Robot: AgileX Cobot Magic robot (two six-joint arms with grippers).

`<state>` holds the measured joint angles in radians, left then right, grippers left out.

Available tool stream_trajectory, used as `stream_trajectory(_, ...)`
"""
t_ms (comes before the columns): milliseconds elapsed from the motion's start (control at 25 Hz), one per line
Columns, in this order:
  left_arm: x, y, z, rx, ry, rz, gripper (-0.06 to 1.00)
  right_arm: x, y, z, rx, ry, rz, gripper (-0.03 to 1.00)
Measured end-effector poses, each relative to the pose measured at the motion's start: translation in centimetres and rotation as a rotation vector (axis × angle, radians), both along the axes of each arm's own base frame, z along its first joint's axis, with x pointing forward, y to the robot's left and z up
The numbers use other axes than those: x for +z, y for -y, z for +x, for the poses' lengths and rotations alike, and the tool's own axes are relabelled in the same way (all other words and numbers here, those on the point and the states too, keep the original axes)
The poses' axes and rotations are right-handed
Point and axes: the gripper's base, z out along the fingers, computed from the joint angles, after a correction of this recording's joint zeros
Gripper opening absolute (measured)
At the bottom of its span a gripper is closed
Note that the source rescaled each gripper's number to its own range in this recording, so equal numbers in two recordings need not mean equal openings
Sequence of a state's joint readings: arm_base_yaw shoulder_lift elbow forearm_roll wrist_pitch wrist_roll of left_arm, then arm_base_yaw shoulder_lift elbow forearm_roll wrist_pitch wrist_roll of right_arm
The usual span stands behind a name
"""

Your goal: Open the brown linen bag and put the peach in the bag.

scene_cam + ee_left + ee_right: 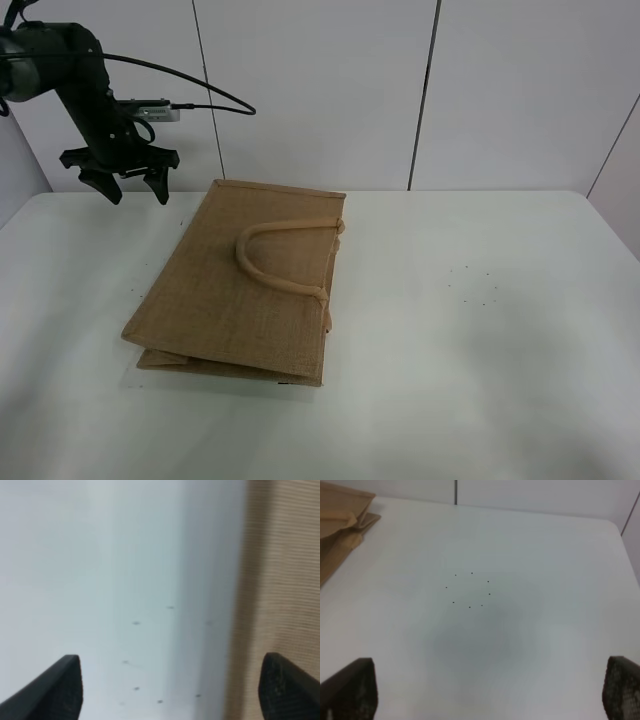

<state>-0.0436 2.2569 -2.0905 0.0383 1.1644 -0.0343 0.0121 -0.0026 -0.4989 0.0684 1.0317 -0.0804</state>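
Setting: robotics lab or test cell. Evidence: plain white table (500, 330) with small rings of black dot markers (469, 589) on its surface, bare white wall panels (320, 90) with dark seams behind it, a black robot arm (85, 90) with an exposed cable (200, 90). No household furnishings visible.

High camera faces the table (500, 330); wrist views look down (sharing bag (245, 285)).

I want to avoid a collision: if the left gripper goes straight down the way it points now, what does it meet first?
Probably the bare white table. The left gripper hangs open beside the far left corner of the brown linen bag. In its wrist view the bag's edge lies under one finger, so that finger may graze the cloth; depth is unclear.
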Motion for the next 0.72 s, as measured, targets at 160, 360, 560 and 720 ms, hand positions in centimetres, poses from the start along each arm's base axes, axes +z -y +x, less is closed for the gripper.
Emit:
stream_trajectory(160,0.4,-1.2,-0.7,0.025,-0.01,0.002,0.97,0.0,0.0,0.0,0.0,0.0,0.0,1.0)
stream_trajectory(360,3.0,-1.0,-2.7,0.025,0.01,-0.017,0.97,0.0,0.0,0.0,0.0,0.0,0.0,1.0)
stream_trajectory(560,8.0,-1.0,-6.1,0.021,0.093,-0.027,0.97,0.0,0.0,0.0,0.0,0.0,0.0,1.0)
stream_trajectory(720,11.5,-1.1,-10.5,0.021,0.143,-0.029,0.97,0.0,0.0,0.0,0.0,0.0,0.0,1.0)
